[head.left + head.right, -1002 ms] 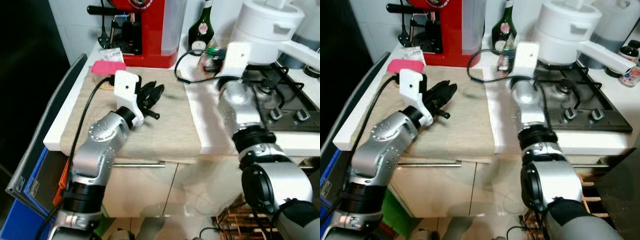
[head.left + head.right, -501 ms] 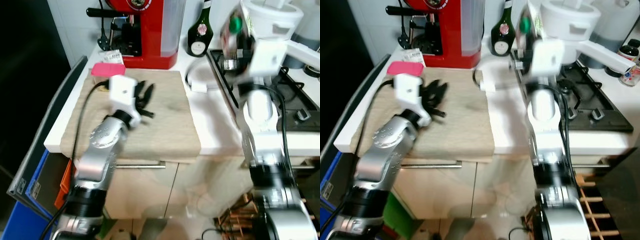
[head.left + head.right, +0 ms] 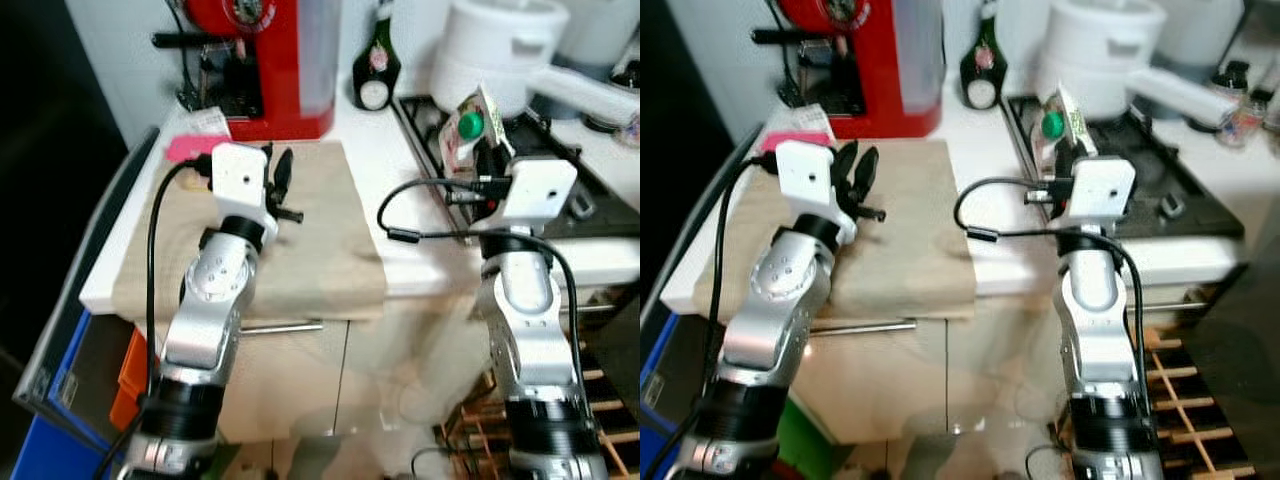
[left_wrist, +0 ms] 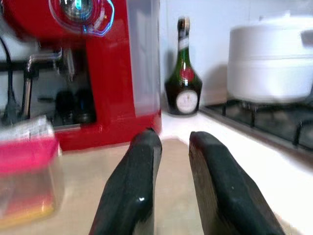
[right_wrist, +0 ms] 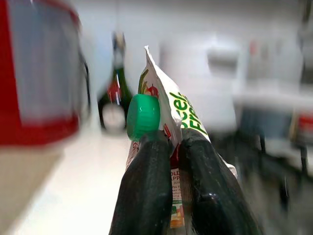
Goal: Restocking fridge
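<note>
A juice pouch [image 5: 172, 105] with a green screw cap [image 5: 143, 116] is upright in my right gripper [image 5: 168, 139], whose two black fingers are shut on it below the cap. Seen from the head, the pouch [image 3: 465, 122] hangs over the left edge of the gas hob [image 3: 560, 205], above the counter. My left gripper [image 3: 276, 168] hovers over the beige cloth mat near the red coffee machine. Its fingers [image 4: 142, 171] stand a little apart with nothing between them.
At the back of the counter are a red coffee machine [image 3: 265, 60], a dark green bottle [image 3: 375, 70] and a white pot [image 3: 495, 45] on the hob. A pink-lidded container [image 3: 190, 148] sits by the mat's far left corner. A dark opening lies left, a wooden rack [image 3: 470, 425] low right.
My right gripper has drawn back from beside the green bottle with the pouch in it, rising and then settling over the hob's edge. The view has shifted; the left gripper stays over the mat.
</note>
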Tool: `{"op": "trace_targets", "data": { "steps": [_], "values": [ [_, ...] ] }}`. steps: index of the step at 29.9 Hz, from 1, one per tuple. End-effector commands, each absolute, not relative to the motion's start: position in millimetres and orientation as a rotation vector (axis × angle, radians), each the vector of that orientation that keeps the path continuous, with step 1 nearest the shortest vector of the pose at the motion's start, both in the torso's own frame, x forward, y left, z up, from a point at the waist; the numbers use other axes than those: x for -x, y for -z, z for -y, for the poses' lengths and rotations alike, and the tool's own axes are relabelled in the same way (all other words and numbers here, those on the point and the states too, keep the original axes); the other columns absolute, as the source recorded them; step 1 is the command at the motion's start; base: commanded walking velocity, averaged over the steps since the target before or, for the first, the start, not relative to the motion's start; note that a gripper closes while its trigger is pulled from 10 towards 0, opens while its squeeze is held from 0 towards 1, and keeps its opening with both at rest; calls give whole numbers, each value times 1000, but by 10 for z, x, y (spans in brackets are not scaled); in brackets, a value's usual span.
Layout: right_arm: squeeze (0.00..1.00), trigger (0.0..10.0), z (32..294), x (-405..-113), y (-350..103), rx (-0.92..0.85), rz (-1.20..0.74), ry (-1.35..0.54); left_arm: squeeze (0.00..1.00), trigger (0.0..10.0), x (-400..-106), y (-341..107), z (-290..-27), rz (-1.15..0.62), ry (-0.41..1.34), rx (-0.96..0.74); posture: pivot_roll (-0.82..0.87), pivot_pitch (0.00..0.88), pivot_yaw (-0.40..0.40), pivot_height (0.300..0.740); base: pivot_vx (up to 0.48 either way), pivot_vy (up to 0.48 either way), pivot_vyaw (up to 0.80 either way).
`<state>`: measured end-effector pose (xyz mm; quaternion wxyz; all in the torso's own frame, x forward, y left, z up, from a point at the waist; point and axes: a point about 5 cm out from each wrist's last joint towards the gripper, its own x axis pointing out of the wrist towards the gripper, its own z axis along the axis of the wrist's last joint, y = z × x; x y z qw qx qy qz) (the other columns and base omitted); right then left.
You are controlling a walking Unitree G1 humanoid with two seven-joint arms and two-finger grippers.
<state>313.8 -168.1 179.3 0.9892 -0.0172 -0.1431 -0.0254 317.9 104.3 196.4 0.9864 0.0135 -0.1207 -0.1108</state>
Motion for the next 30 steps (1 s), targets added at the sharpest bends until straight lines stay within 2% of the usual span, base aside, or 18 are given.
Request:
{"op": "trace_targets", "data": {
  "steps": [1,25,30],
  "values": [
    [0,10000,1616,-3192,-1785,15,254,21,0,10000,-3197,-1931,-1087,223,189,-33,-48,0,47,740,-454,0,0],
    [0,10000,1548,-3317,-1704,-8,173,-17,0,10000,-3189,-1908,-1054,213,218,-38,-14,0,42,740,-441,0,0],
    [0,10000,1564,-3304,-1673,-1,160,-16,0,10000,-3175,-1869,-1049,189,267,-8,-18,0,45,740,0,0,0]
  ]
}}
